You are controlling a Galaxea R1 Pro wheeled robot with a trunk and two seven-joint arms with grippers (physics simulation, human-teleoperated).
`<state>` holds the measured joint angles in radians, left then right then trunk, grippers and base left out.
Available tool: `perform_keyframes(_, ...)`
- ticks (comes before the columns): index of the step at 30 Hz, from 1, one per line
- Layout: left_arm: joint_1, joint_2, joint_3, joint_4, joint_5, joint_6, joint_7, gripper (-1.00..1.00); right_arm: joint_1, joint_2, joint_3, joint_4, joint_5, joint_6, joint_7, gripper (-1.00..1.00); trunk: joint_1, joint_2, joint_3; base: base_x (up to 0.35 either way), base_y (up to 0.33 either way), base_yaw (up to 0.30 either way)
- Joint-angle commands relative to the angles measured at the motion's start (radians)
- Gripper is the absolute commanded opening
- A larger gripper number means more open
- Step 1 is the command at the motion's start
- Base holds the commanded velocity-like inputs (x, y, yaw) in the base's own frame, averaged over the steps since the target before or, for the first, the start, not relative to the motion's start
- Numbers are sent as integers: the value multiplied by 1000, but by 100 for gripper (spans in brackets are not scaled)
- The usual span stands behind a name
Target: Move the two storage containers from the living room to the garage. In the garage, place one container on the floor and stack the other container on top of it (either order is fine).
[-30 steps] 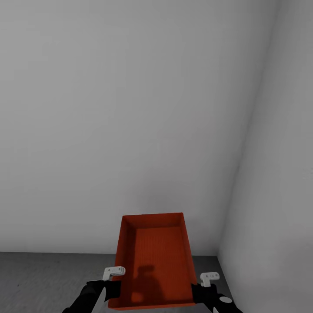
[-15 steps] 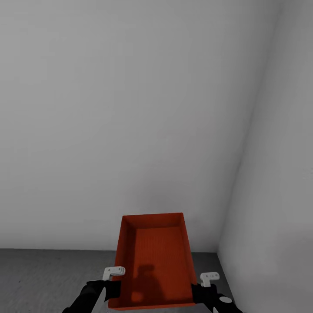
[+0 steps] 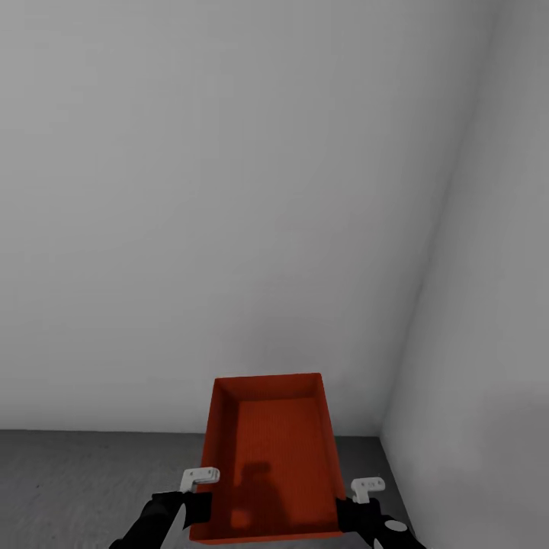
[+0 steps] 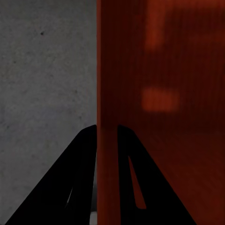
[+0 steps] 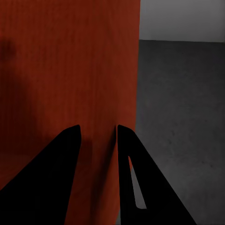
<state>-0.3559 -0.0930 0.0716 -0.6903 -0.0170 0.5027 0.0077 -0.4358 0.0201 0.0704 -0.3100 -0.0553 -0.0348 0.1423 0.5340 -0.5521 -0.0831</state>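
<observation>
Rust-red storage container (image 3: 268, 457) hangs between both grippers, each clamped on a long side wall: the left gripper (image 4: 107, 140) straddles its wall, one finger inside, as does the right gripper (image 5: 97, 140). Lowering should keep both wrists level (my judgement) so the base lands flat. Grey floor (image 3: 84, 480) lies below the jaws; the wall corner (image 3: 385, 435) stands near, just beyond the far rim.

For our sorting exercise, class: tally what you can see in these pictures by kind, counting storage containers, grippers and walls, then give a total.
Storage containers: 1, rust-red, open-top
Grippers: 2, the left gripper and the right gripper, each with its jaws clamped on a side wall of the container
Walls: 2, the wall ahead and the side wall
Total: 5
</observation>
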Motion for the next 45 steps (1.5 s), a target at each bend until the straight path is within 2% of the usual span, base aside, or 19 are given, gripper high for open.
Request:
perform_keyframes(1, -1, -39, 7, -23, 5, -75, -2, -100, 0, 26, 28, 5, -4, -4, 2, -100, 0, -2, -4, 0, 0, -21)
perform_keyframes(45, -1, -39, 7, -23, 5, -75, -2, -100, 0, 26, 28, 5, -5, -4, 1, -100, 0, -2, -72, 0, 0, -69)
